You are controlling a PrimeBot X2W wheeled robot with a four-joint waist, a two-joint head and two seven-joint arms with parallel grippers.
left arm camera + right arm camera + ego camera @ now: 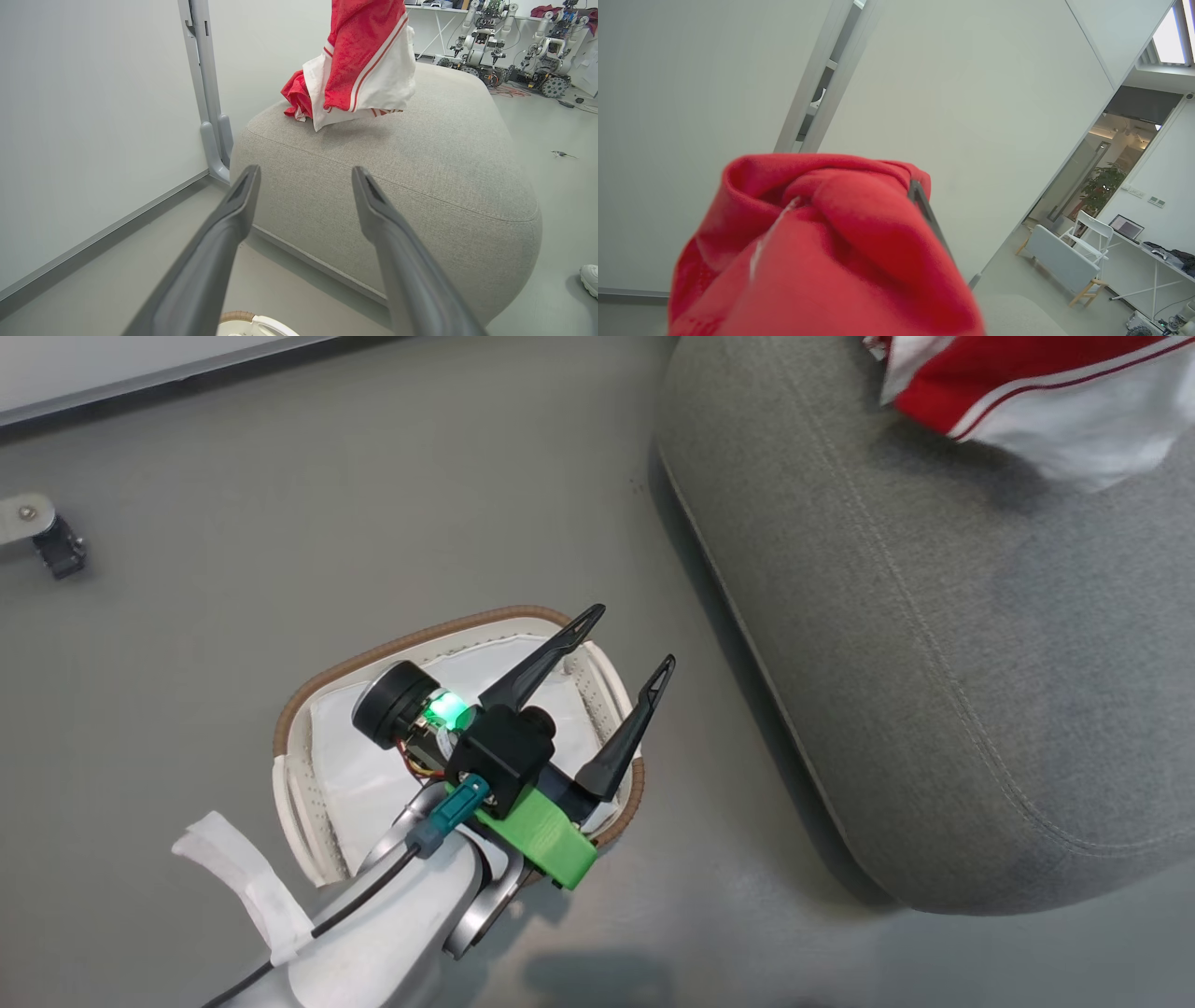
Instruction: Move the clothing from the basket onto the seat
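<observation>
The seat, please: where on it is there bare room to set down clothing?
The seat is bare from its near rounded edge across the stitched seam; the far end is crowded by the clothing.

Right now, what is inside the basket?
A white lining sheet lies inside the basket, with nothing on its visible part. The left arm and its open tool cover the middle and near end, so that part cannot be checked.

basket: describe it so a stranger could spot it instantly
Start at the big grey seat on the right of the head view. On the floor just left of it, beneath the open left gripper, sits the basket. Its cream perforated walls, brown woven rim and white lining mark it out.
</observation>
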